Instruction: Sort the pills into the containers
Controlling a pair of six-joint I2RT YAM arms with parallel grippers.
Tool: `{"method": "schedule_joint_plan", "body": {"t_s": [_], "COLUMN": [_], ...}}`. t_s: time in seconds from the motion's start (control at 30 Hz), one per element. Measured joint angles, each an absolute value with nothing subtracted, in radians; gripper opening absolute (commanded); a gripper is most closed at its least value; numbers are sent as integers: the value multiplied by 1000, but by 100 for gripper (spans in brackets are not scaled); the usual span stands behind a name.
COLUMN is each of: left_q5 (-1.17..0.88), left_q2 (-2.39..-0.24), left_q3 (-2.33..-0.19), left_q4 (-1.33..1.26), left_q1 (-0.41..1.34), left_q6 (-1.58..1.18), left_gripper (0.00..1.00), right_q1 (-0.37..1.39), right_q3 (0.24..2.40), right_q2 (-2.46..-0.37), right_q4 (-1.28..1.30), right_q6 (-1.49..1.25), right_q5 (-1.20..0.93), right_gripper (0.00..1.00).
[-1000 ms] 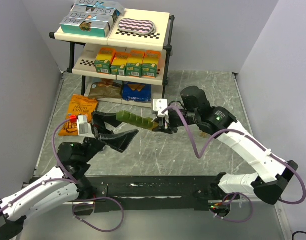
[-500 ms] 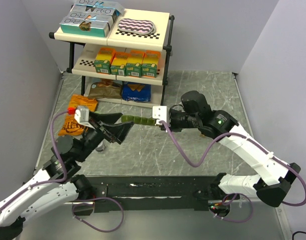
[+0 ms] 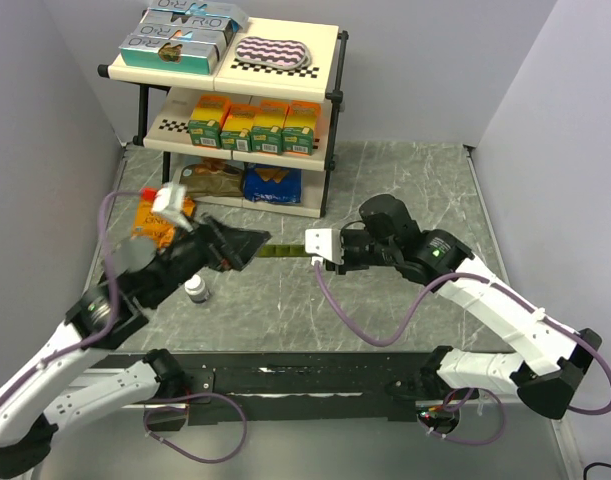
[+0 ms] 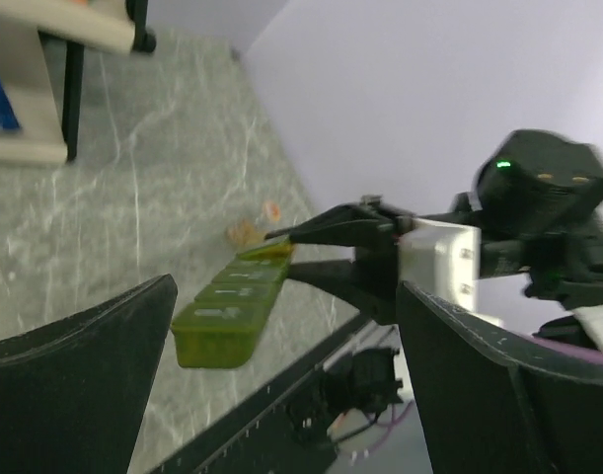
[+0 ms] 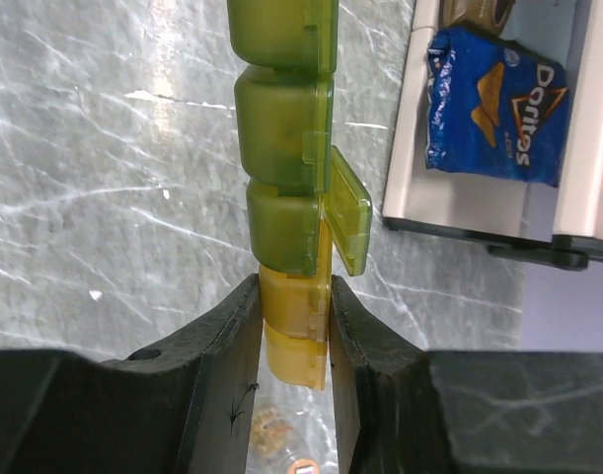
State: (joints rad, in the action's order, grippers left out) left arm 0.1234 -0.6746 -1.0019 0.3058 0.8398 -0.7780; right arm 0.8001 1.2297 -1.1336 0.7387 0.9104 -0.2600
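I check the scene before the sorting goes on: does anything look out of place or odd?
Yes. One lid on the containers, held in the right claw, hangs open to the side while its neighbours are shut. I see no pills loose on the table.

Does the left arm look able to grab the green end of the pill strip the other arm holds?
Probably yes. The left gripper is open, and the green end of the containers juts free just ahead of its fingers; the right gripper pinches only the yellow end.

Containers (image 5: 281,148) in R fingers (image 5: 222,355), L fingers (image 4: 84,375) near other end; shelf (image 3: 315,60) behind; bottle (image 3: 196,290) front-left.
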Motion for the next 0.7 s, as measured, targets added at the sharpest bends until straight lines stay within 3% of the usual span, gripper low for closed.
{"method": "schedule_joint_plan", "body": {"t_s": [0.3,0.53,0.7], "left_q5": [-385,-768,-906], "left_q2": [-941,-1081,-1119], "left_q3": [-1034,-997,-997], "left_q4": [371,243,220], "left_q1": [532,497,497], "left_q6": [-807,-811,-804], "left_gripper": [100,100,98], "right_q1": [825,875,888], "right_q3": [1223,1222,1222], "right_q2": [-1092,-1085,-1085], "right_q4": [788,833,839], "right_q6": [986,1046,1068], "right_q5": [-249,-237,-224], "right_gripper": [9,8,8]}}
